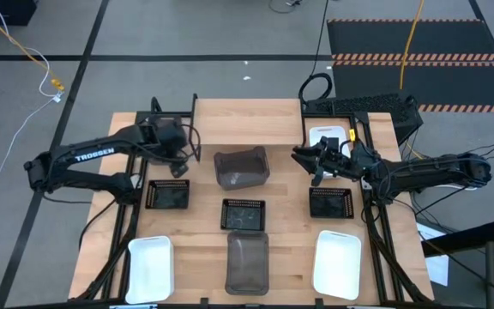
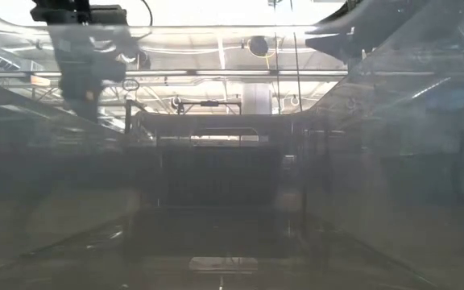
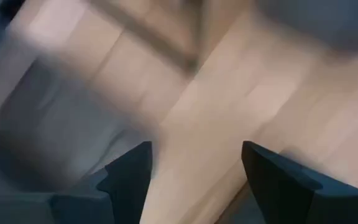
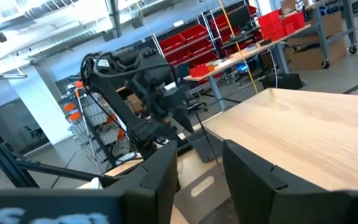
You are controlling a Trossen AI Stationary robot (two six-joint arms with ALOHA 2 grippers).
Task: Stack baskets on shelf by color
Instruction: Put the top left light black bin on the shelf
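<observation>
Left hand [image 1: 181, 160] hovers spread, empty, over the desk [image 1: 286, 257]. The shelf [image 1: 247, 116] is empty; eight baskets lie below unstacked. Right hand [image 1: 305, 159], spread, holds nothing. Task barely begun.

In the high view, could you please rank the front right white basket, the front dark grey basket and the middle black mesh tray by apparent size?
1. Front right white basket and front dark grey basket: look alike, so unranked.
2. Middle black mesh tray: clearly smallest.
</observation>
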